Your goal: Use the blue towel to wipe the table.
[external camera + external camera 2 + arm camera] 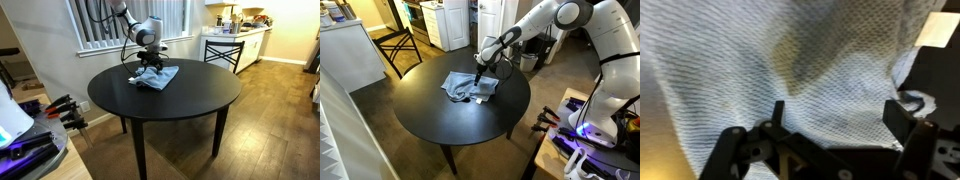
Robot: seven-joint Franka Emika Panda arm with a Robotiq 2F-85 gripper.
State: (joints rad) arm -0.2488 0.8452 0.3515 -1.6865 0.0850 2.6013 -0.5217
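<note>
The blue towel lies crumpled on the far part of the round black table. It shows in both exterior views, with the towel on the table. My gripper points down onto the towel's back edge and also appears in the exterior view beside the robot. In the wrist view the towel's mesh cloth fills the frame. The gripper's two dark fingers stand wide apart and open, with cloth between and beneath them. They do not grasp it.
A black chair and kitchen counters stand beyond the table. A white unit is on the far side. Equipment with cables sits by the robot base. A windowed wall is behind the arm.
</note>
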